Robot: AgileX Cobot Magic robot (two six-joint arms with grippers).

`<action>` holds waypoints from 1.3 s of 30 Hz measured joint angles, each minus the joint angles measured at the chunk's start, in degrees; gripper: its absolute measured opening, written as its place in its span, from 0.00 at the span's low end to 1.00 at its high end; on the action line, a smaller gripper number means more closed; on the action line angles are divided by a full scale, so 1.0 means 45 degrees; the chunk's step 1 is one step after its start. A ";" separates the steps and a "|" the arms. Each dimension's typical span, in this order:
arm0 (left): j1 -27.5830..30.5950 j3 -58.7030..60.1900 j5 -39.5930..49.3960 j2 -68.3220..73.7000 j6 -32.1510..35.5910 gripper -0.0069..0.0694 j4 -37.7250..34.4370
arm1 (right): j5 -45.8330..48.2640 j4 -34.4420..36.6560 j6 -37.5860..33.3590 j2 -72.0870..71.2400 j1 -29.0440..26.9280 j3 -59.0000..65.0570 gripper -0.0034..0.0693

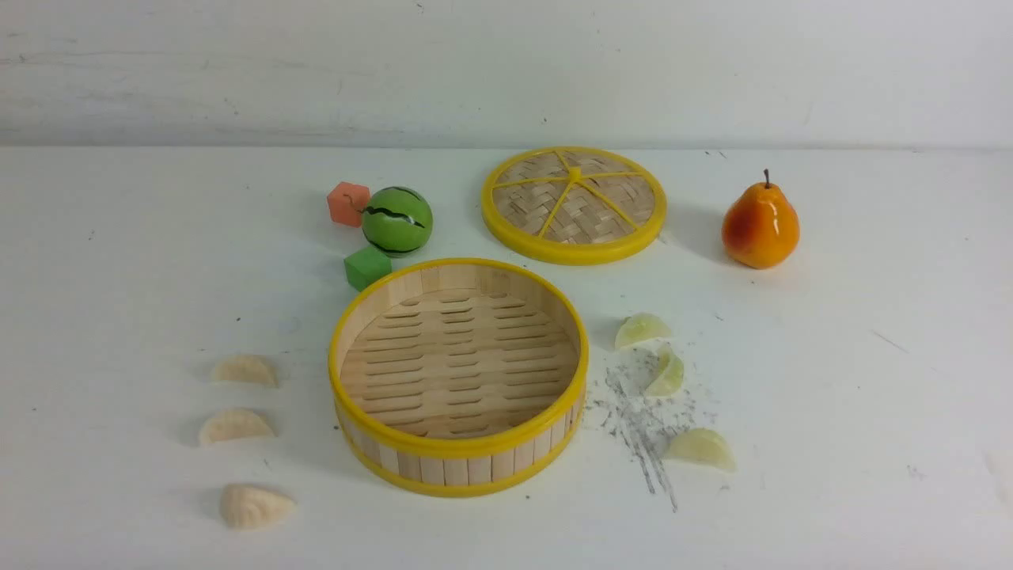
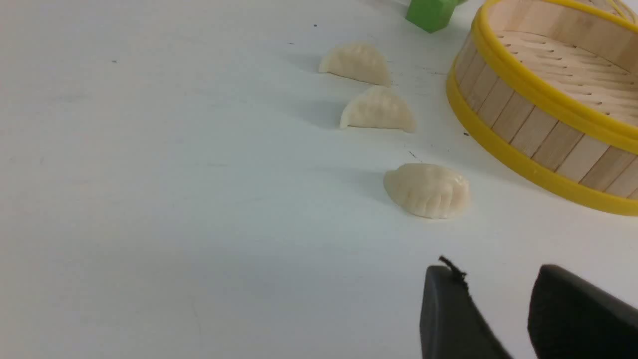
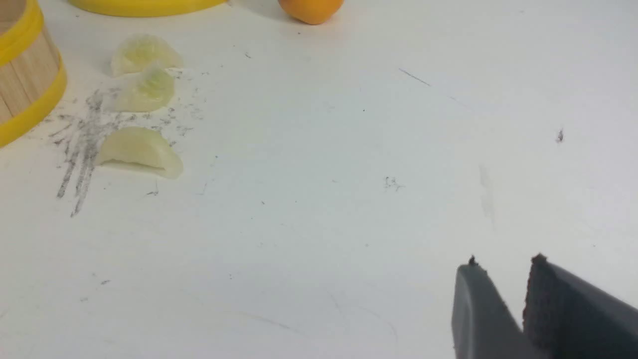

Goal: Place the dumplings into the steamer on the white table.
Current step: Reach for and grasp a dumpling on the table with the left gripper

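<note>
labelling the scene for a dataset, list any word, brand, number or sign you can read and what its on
There are none to read.
The steamer, the lid and the pear show no lettering.
The dark marks on the white table are scratches and specks, not writing that can be read.

The front view looks forward and down from between the arms, standing farthest back and taking in the whole steamer. Each wrist view looks down at a slant over its own fingers, nearer the table. Left wrist and front share the cream dumplings; right wrist and front share the green dumplings. Both wrist views catch part of the steamer.
</note>
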 joint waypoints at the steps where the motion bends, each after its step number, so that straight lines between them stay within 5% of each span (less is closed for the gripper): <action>1: 0.0000 0.0000 0.0000 0.0000 0.0000 0.40 0.0000 | 0.0000 0.0000 0.0000 0.0000 0.0000 0.0000 0.26; 33: 0.0000 0.0000 -0.0014 0.0000 0.0000 0.40 0.0283 | 0.0000 0.0000 0.0000 0.0000 0.0000 0.0000 0.32; 39: 0.0000 0.0004 -0.1610 0.0000 0.0000 0.40 0.0298 | -0.0149 -0.0302 0.0000 0.0000 0.0000 0.0025 0.33</action>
